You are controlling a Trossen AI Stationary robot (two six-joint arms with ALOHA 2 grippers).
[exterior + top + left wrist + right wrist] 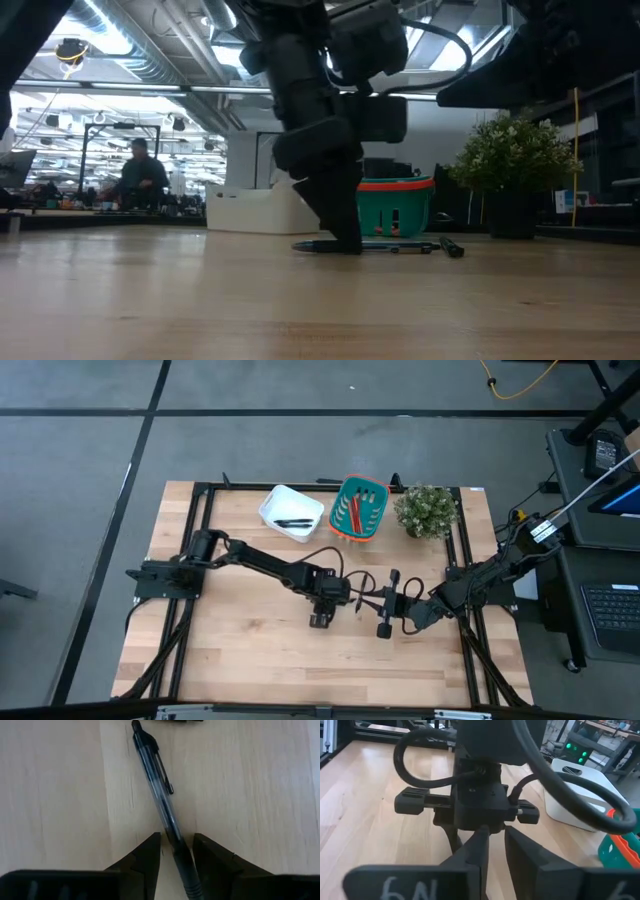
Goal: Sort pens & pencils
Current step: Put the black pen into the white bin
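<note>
The left gripper [176, 851] is down at the table [250, 650], near its middle, with its two fingers partly open and a black pen [159, 805] lying between them. Nothing is gripped yet: the pen rests flat on the wood, its lower barrel in the gap between the fingertips and its clip end reaching forward, away from the gripper. Its long axis runs slightly slanted along the gripper's line of sight, so the fingers sit one on either side of the barrel and would close across it (a good line-up, I judge).

The right gripper [492, 851] hovers just beside the left one, fingers narrowly parted and holding nothing visible, so the left arm is plainly the nearer.

Toward the back of the table, a white tray [291, 513] holds other black pens, and a teal basket [360, 510] beside it holds the red and orange pencils [357, 510].
</note>
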